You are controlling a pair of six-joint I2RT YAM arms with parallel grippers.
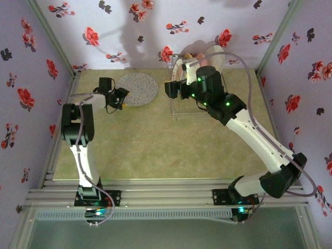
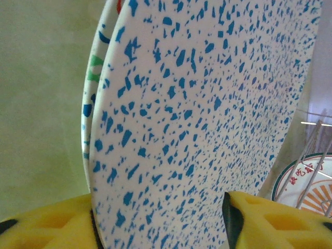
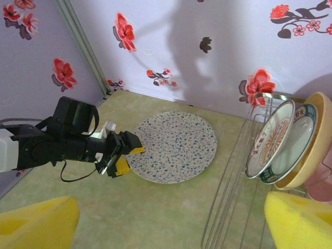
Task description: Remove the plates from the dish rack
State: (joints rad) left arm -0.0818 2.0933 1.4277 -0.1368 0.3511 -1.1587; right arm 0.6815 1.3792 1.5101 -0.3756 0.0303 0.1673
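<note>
The speckled plate point(image 1: 137, 88) lies flat at the far left of the table point(image 1: 155, 145), on top of a second patterned plate point(image 2: 92, 78). My left gripper point(image 2: 160, 220) straddles its near rim; I have let go. To the right, the dish rack point(image 3: 228, 202) holds the rest upright, the red-patterned plate point(image 3: 270, 137) foremost. My right gripper point(image 3: 171, 212) hovers just left of the rack, spread wide and empty. I judge the next fetch is due. It calls for closing squarely on that foremost rim and lifting it clear of the wires.
</note>
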